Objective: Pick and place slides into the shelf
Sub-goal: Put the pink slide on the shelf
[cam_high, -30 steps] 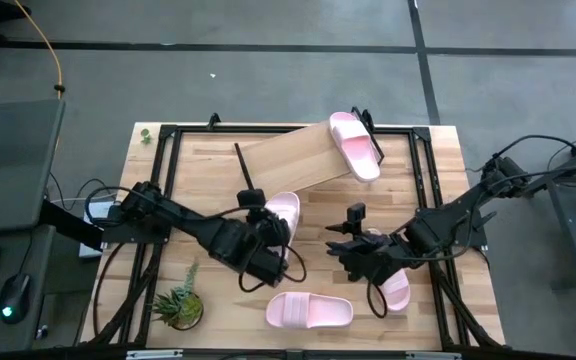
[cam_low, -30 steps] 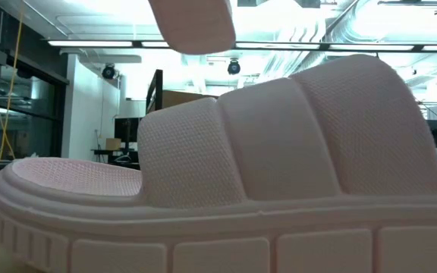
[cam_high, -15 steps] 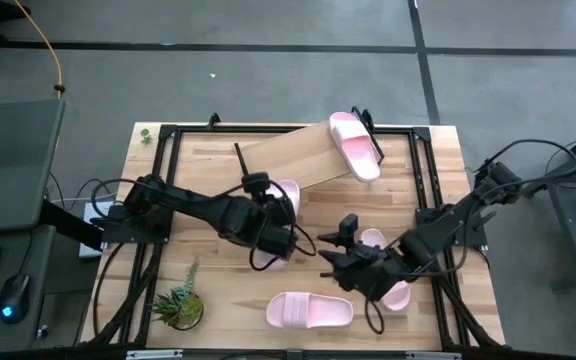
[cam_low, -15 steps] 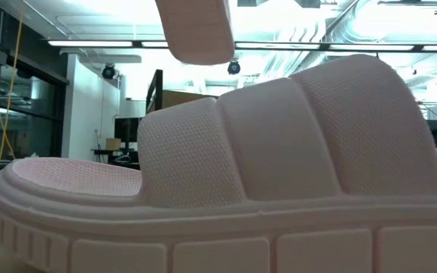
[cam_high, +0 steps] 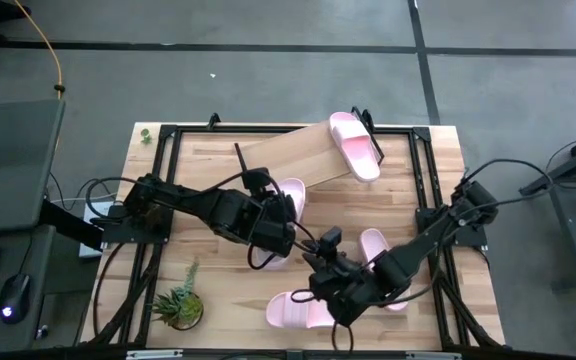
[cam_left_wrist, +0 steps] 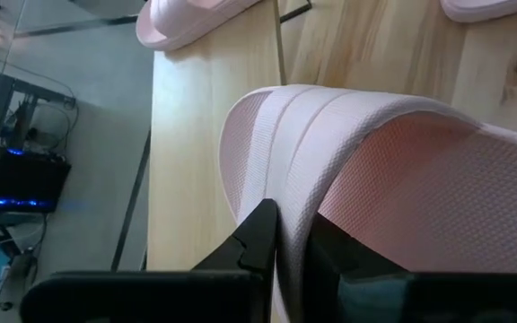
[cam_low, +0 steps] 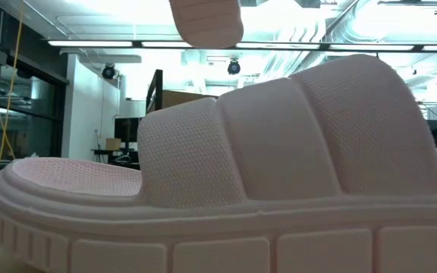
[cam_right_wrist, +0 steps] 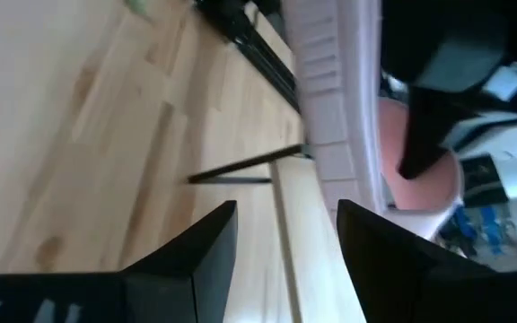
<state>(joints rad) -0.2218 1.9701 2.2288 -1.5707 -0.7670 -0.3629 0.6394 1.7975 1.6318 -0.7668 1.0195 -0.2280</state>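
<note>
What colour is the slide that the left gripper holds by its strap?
Light pink, like the other slides. The held slide shows best in the left wrist view, with a fine woven texture on its strap.

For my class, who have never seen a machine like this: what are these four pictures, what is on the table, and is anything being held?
These are four cameras on one robot with two dark jointed arms at a wooden table. One looks straight down, one sits at table height, and one rides on each wrist.

On the table are light-pink foam slide sandals, a slanted light-wood shelf and a small green plant. One sandal already lies on the shelf. Another lies near the front edge and fills the table-height picture. A third lies beside the right arm.

The left gripper is shut on the fourth sandal, pinching its strap. The right gripper is open, holding nothing, above the front sandal.
</note>
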